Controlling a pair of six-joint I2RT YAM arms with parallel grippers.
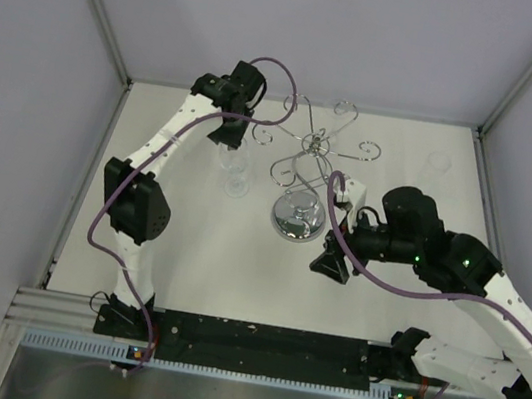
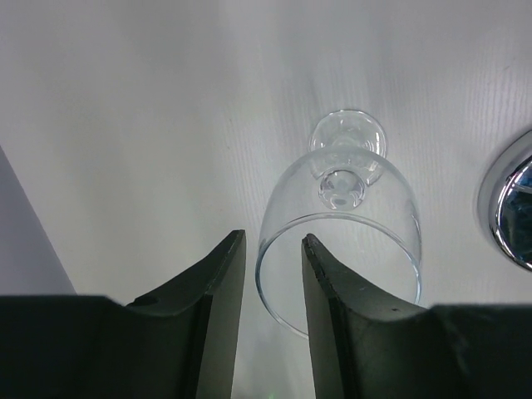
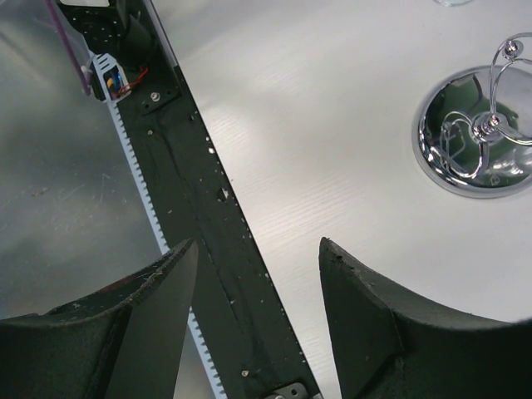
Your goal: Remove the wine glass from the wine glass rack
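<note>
Item: wine glass point(image 2: 337, 220), clear and stemmed, off the wine glass rack point(image 1: 317, 147) and apparently standing upright on the table point(image 1: 196, 259), left of centre in the top view and just left of the rack's chrome base. Judged light, rigid, slick and breakable, thinnest at the rim, so best held at the stem or lower bowl with a gentle squeeze. Left end effector point(image 2: 273, 237): fingers narrowly parted astride the near bowl wall, gap visible either side, clamping nothing; right end effector point(image 3: 258, 242): wide apart, empty, right of the base.
</note>
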